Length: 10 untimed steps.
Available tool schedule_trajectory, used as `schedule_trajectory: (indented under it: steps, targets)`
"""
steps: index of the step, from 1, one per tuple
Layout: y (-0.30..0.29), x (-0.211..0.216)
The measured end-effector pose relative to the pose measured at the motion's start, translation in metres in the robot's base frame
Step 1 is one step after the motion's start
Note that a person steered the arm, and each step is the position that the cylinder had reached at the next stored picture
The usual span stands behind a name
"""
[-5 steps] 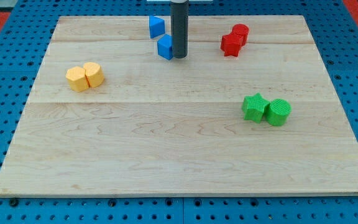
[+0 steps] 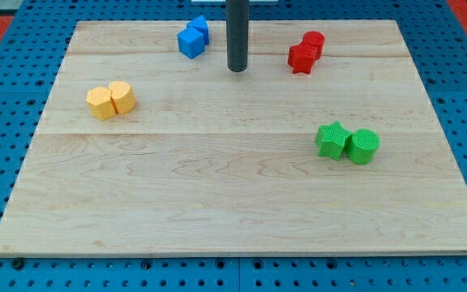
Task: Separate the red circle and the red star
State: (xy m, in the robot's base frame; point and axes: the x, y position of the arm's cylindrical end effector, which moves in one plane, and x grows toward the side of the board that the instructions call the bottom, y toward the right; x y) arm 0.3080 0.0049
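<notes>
The red star (image 2: 302, 58) and the red circle (image 2: 314, 42) touch each other near the view's top right of the wooden board (image 2: 233, 203), the circle just behind the star. My tip (image 2: 236, 70) stands on the board to the left of the red star, about eighty pixels away. Two blue blocks (image 2: 192, 37) sit together to the upper left of my tip, apart from it.
A yellow pair of blocks (image 2: 110, 100) lies at the view's left. A green star (image 2: 332, 139) and a green circle (image 2: 363, 146) touch each other at the right. Blue pegboard surrounds the board.
The blue cube has slid up and to the left, ending against the other blue block. My tip has shifted slightly up. The red blocks have not moved.
</notes>
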Motion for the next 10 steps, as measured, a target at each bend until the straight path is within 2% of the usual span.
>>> schedule_trajectory:
  steps: [1, 2, 4, 5, 6, 7, 8, 9, 10]
  targets:
    - [0.004, 0.013]
    - [0.004, 0.058]
    - [0.004, 0.072]
    - [0.052, 0.069]
    - [0.120, 0.058]
    - [0.190, 0.011]
    - [0.234, -0.048]
    - [0.220, -0.070]
    - [0.146, -0.070]
